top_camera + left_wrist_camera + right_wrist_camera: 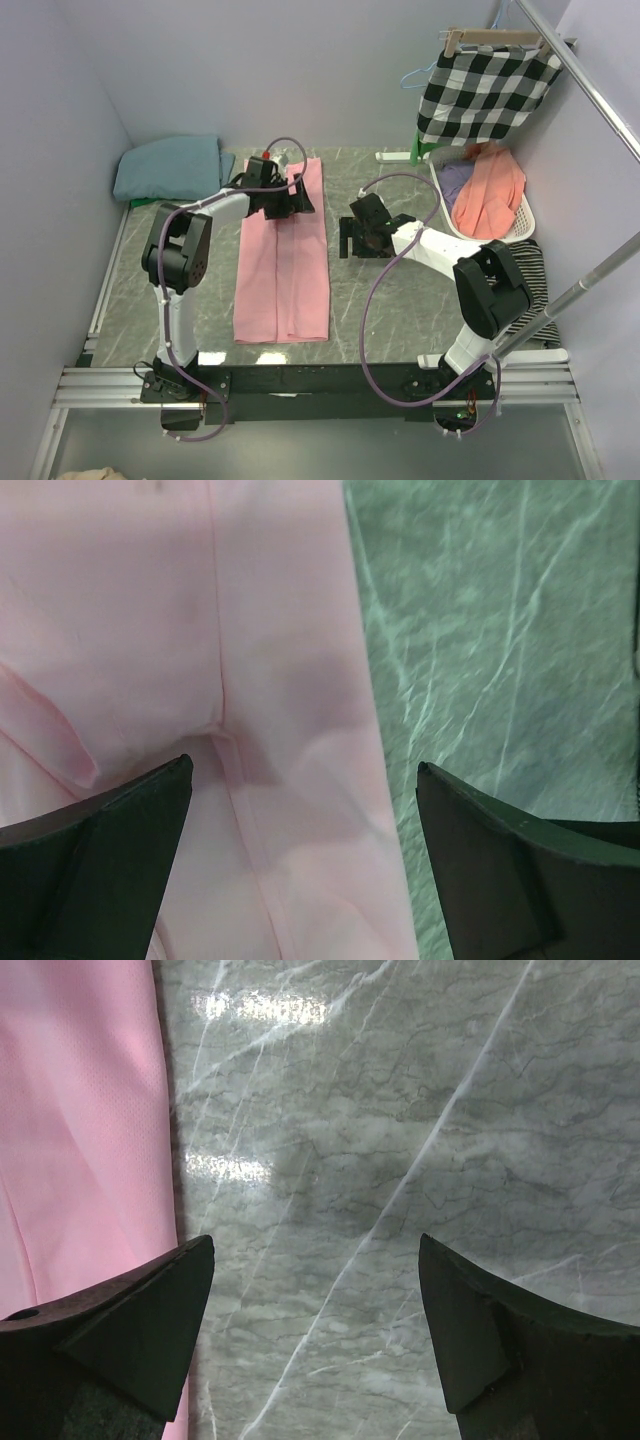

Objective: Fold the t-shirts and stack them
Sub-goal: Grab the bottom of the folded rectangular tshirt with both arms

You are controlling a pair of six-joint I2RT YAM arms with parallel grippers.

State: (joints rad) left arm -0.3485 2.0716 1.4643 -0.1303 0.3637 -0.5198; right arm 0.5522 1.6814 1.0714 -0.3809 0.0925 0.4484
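A light pink t-shirt (284, 262) lies folded into a long narrow strip on the marble table (390, 300). A dusty teal t-shirt (168, 166) sits folded at the far left corner. My left gripper (285, 203) is open and empty over the far part of the pink strip; in the left wrist view the pink cloth (200, 660) with its fold line fills the space between the jaws, its right edge inside them. My right gripper (350, 237) is open and empty over bare marble just right of the strip; the right wrist view shows the pink edge (80, 1130) at left.
A white laundry basket (524, 222) at the back right holds orange and purple clothes. A black-and-white checked cloth (485, 88) hangs on a rail above it. A striped garment (537, 285) lies by the right arm's base. Walls close in on left, back and right.
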